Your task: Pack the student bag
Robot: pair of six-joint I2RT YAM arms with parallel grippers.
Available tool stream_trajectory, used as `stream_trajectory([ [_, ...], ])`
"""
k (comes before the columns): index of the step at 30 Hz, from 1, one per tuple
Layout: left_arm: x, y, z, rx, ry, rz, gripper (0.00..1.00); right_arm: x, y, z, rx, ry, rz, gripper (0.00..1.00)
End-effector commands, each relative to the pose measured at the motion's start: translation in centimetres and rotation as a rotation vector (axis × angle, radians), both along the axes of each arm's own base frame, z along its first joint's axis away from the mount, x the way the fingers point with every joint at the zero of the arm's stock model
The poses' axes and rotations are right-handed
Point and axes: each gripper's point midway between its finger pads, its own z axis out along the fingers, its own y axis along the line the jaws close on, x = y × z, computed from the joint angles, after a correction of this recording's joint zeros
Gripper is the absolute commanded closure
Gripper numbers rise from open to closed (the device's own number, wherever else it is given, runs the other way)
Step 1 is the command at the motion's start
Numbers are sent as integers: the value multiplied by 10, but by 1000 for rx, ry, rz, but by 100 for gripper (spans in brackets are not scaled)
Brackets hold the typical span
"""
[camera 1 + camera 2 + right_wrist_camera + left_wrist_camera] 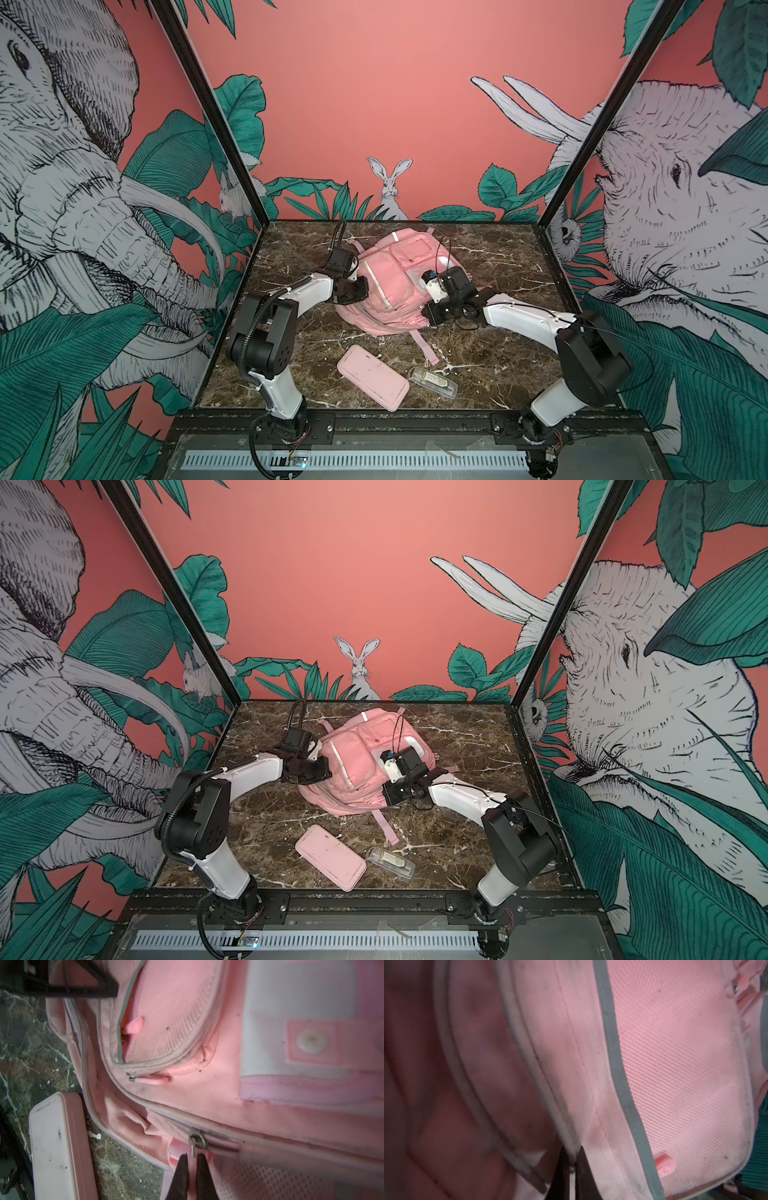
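Looking down in both top views, we've got the student bag (386, 286) (357, 762) lying pockets-up on the marble counter (498, 357), toward the back middle. The left claw (360, 291) is butted against its left side and the right claw (428, 316) is at its near right edge, and we can't make out the jaws from up here. Closer to the front lie a flat pink pouch (372, 377) and, just beside it, a clear plastic case (432, 381). In the left wrist view, the left claw (572, 1167) is pressed together on a grey piped seam of the bag. In the right wrist view, the right claw (192, 1167) is pinching the little metal zip pull (193, 1147) on the bag's long zip, with the pouch lying on the counter by the bag's edge.
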Motion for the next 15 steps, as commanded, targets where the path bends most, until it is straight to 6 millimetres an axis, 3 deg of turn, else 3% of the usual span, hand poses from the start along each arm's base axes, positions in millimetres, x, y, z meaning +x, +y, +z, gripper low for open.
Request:
stream_trajectory([
  [1, 15, -11, 19, -90, -67, 44, 100, -32, 19, -12, -27, 101, 107, 100],
  [7, 18, -18, 35, -150, -99, 70, 100, -36, 61, -13, 6, 107, 132, 100],
  [15, 16, -18, 44, -186, -116, 92, 100, -20, 116, 1, 96, 93, 121, 100],
])
